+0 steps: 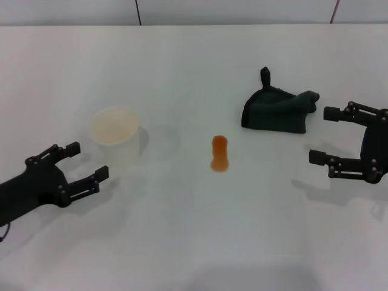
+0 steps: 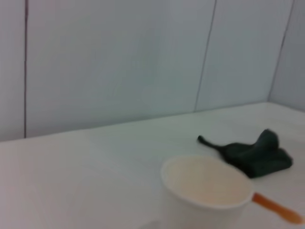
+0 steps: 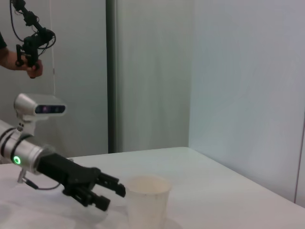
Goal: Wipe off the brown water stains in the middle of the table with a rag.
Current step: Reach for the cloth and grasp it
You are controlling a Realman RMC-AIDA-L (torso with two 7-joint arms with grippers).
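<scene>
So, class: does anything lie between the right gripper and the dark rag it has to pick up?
Nothing visible does. The right gripper is open just beside the rag, with only bare table between them. The white cup stands far off, near the left gripper.

**Legible text check**

No readable text, label, brand, number or sign anywhere in the three views. Checked the white cup (image 1: 114,134), dark rag (image 1: 277,109), table (image 1: 182,230), wall panels (image 2: 119,62) and both arms: all plain. Only a green indicator ring lit on the left arm's wrist (image 3: 17,160), carrying no characters.
</scene>
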